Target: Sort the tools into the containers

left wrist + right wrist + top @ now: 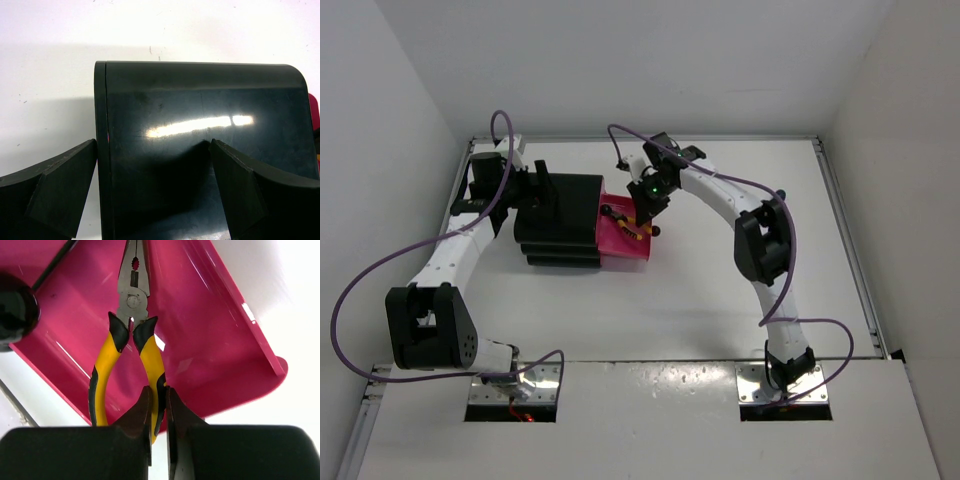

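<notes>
The black cabinet (560, 222) stands at the table's middle left, with one magenta-pink drawer (620, 250) pulled out to its right. Pliers (131, 295) with yellow-and-black handles and a metal nose lie in that drawer (210, 325); they also show in the top view (631, 228). My right gripper (157, 388) is shut on the pliers' right handle, over the drawer (642, 220). A thin dark shaft (52, 262) lies further in. My left gripper (153, 141) is open over the cabinet's top (200, 95), one finger (60, 185) just outside its edge; it also shows in the top view (542, 186).
The thin shaft's round black end (15, 310) sits left of the pliers. Two further black tiers show below the cabinet's top. White walls enclose the table (720, 320) on three sides. A sliver of pink (314, 112) shows past the cabinet's right side.
</notes>
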